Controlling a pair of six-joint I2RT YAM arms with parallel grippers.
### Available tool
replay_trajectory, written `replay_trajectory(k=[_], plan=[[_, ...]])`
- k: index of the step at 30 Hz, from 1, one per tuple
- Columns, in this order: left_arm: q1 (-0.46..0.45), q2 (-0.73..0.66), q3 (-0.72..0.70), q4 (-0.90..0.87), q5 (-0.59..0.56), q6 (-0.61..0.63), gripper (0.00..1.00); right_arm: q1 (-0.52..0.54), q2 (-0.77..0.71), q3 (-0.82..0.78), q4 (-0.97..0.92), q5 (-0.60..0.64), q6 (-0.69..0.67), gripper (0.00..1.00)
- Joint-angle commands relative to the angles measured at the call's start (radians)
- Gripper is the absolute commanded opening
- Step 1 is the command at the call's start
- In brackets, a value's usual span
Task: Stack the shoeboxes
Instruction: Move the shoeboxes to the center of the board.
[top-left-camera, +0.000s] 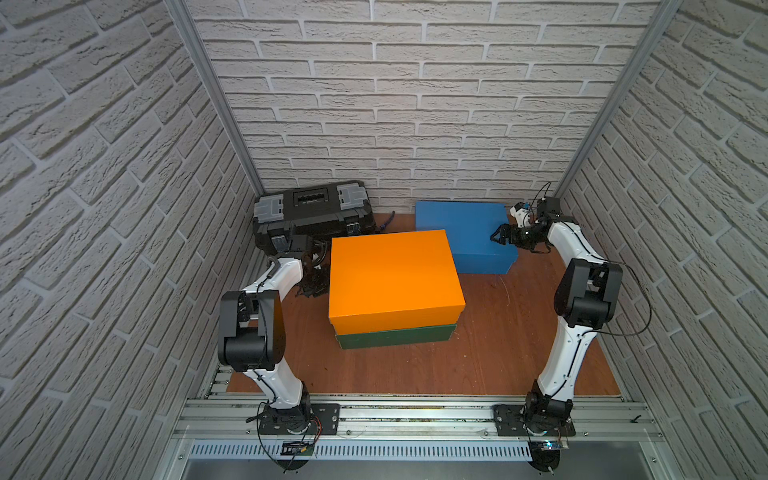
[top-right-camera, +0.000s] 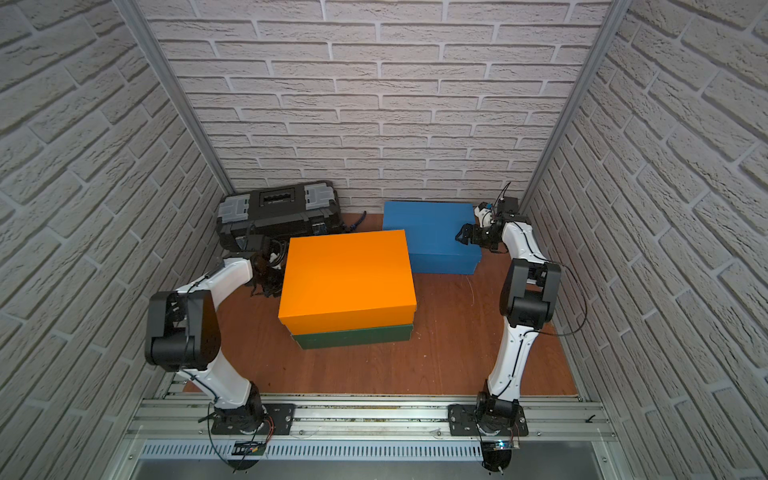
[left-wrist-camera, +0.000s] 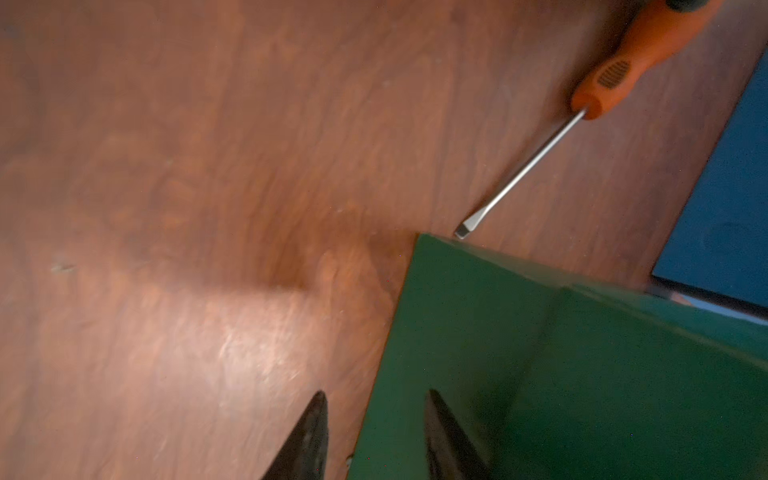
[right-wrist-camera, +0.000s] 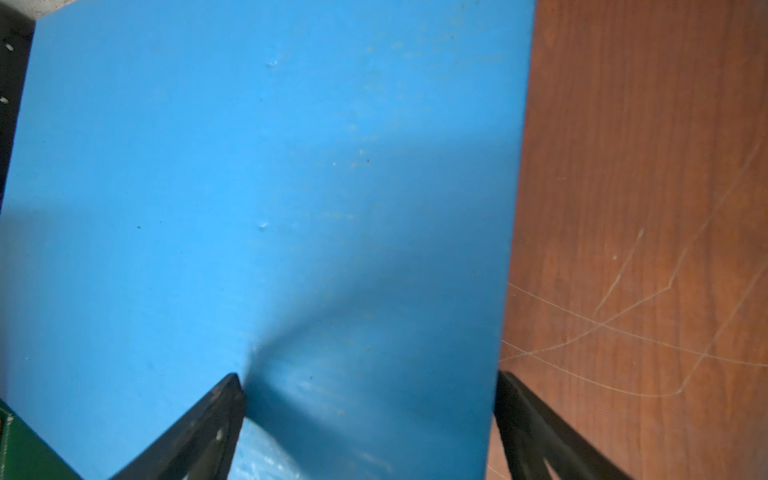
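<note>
**Two shoeboxes stacked, the blue one next in line.**

Nearest on the tabletop (top-left-camera: 498, 345), the orange box (top-left-camera: 395, 278) sits on the dark green box (top-left-camera: 395, 337). The left arm bends low beside that stack. The left gripper (left-wrist-camera: 374, 419) points down at the green box's edge, its fingers (left-wrist-camera: 311, 436) partly apart with nothing visibly pinched. Farther back, the blue box (top-left-camera: 469, 224) lies alone on the tabletop near the rear wall. The right arm reaches over its end with the right gripper (right-wrist-camera: 370, 399) tipped down. Its fingers (right-wrist-camera: 208, 424) are wide apart, one over the lid and one past its edge. I judge the next move calls for gripping the blue box and lifting it clear above the orange lid.
</note>
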Motion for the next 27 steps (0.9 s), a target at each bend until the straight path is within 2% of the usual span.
replay_trajectory(k=[1,9,14,27], plan=[[-0.015,0.025,0.0,0.06,0.036,0.023,0.42,0.058,0.031,-0.031,-0.13,0.059,-0.048,0.93],[-0.064,0.069,0.063,0.083,0.09,0.047,0.48,0.06,-0.004,-0.068,-0.12,0.074,-0.057,0.93],[-0.122,0.09,0.106,0.07,0.081,0.055,0.5,0.056,-0.002,-0.049,-0.129,0.071,-0.075,0.93],[-0.261,0.149,0.147,0.116,0.081,-0.093,0.52,0.052,0.02,-0.002,-0.148,-0.018,-0.065,0.93]])
